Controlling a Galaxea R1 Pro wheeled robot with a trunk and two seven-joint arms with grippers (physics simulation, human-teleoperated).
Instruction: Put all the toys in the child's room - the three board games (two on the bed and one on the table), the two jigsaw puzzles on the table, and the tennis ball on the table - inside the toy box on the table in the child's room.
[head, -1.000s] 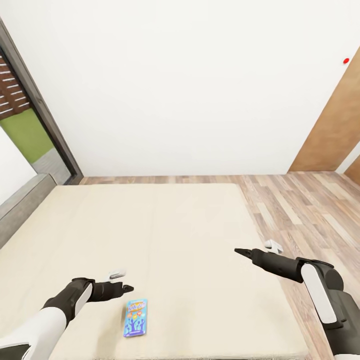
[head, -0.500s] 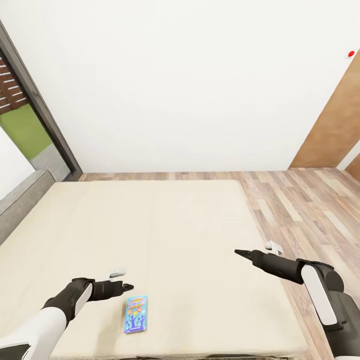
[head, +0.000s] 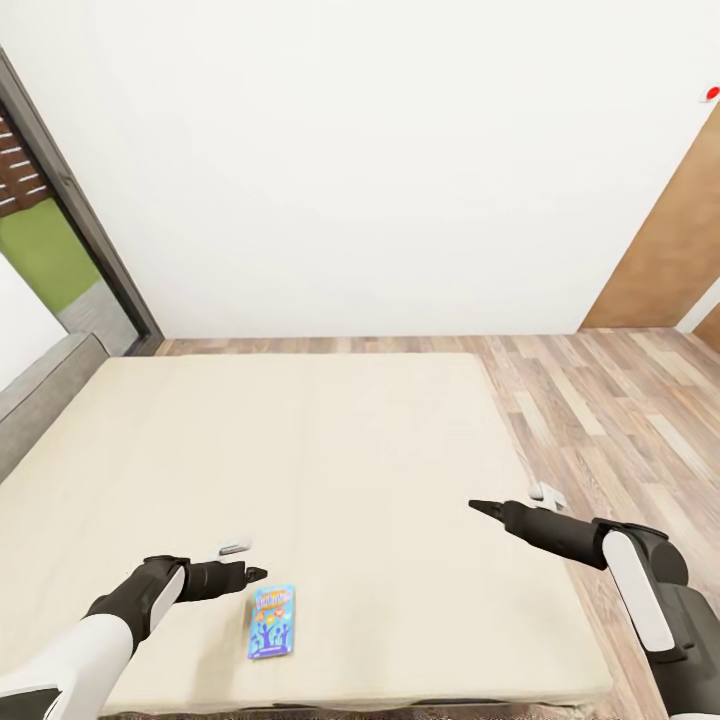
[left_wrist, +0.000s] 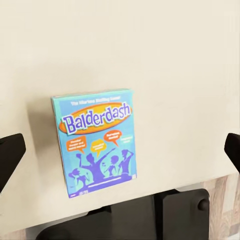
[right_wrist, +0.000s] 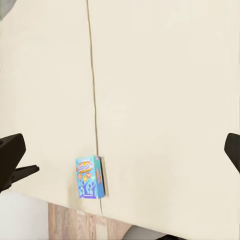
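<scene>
Cardboard board game (head: 271, 621) flat on matte bed (head: 300, 450); both arms' fingers spread, empty.

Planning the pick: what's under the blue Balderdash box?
The flat blue Balderdash board game box lies face-up directly on the beige bed mattress, near its front edge. Nothing pokes out around it; the covered patch beneath is hidden.

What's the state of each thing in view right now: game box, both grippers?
Balderdash box: lying flat, face up on the bed, near its front edge, untouched.
Left gripper: open, empty, hovering just above the box.
Right gripper: open, empty, over the bed's right side.
</scene>
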